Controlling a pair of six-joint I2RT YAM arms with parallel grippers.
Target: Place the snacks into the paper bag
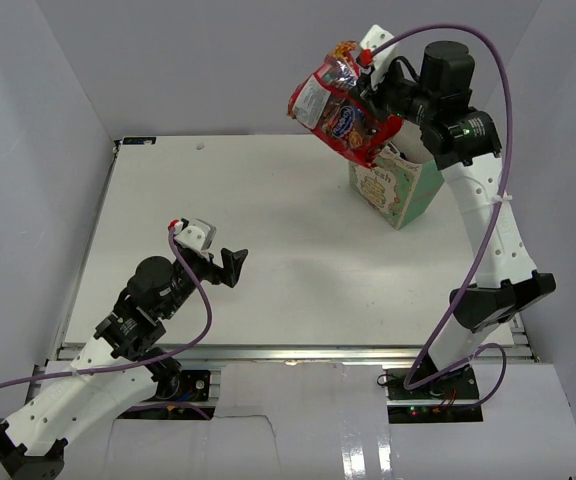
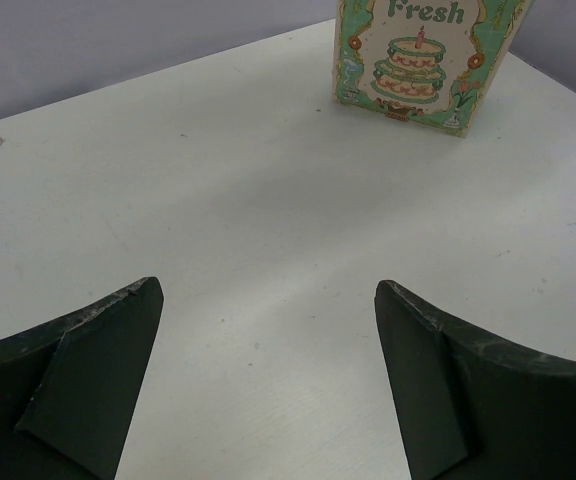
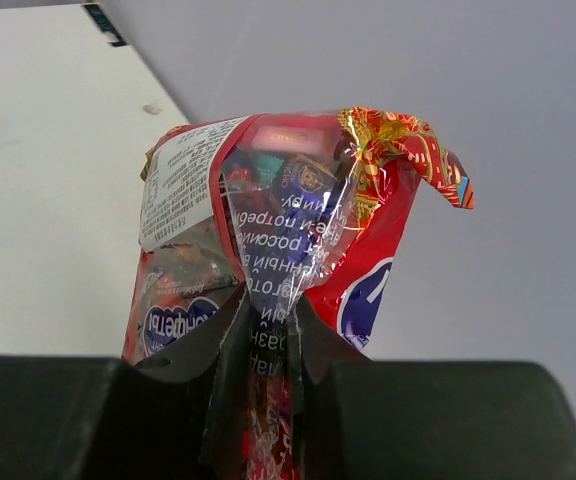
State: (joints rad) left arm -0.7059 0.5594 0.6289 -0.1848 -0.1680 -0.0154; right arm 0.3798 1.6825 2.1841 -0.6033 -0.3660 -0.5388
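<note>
red candy bag [image 1: 333, 105] in right end effector [image 3: 266, 325] partly hides paper bag [image 1: 396, 190].

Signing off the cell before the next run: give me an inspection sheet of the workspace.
Surface: white table, no spills seen.
Job's things: paper bag upright at far right; red candy bag held above it; other snacks not seen.
Clutter: small speck near the far edge.
Grippers: left gripper open, empty; right gripper shut on the red candy bag.
Cables: purple cable loops along each arm.
Surroundings: pale walls on three sides.
</note>
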